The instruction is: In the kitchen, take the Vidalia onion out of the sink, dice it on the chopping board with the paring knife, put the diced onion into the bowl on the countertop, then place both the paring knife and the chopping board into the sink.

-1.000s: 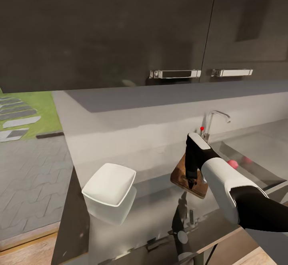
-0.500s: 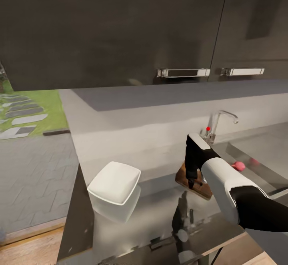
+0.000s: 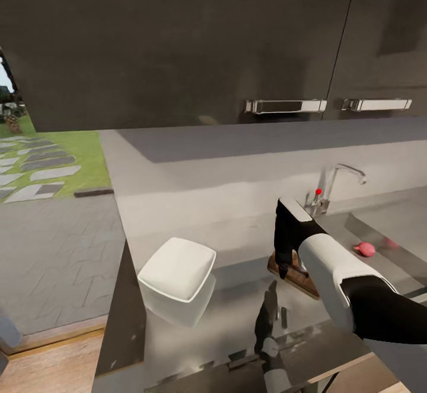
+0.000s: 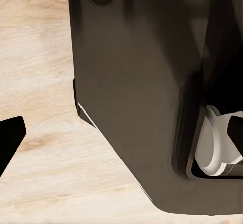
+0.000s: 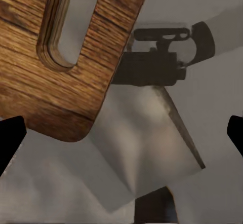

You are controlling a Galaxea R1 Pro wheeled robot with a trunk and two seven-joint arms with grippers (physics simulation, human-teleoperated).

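R hand (image 3: 283,271), fingers apart, hangs over chopping board (image 5: 55,57) handle end mid-tabletop (image 3: 237,298), poised for grasp. Onion (image 3: 364,249) sits in sink (image 3: 385,227) at right end; bowl (image 3: 178,269) near left edge. L hand (image 4: 121,133) apart, holding nothing.

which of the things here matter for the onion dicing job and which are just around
Job:
- brown wooden chopping board with slot handle
- glossy white squarish bowl
- grey metal sink with chrome tap
- glossy grey countertop
- right tool
- pink round onion in the sink

Just around:
- dark upper cabinets with chrome handles
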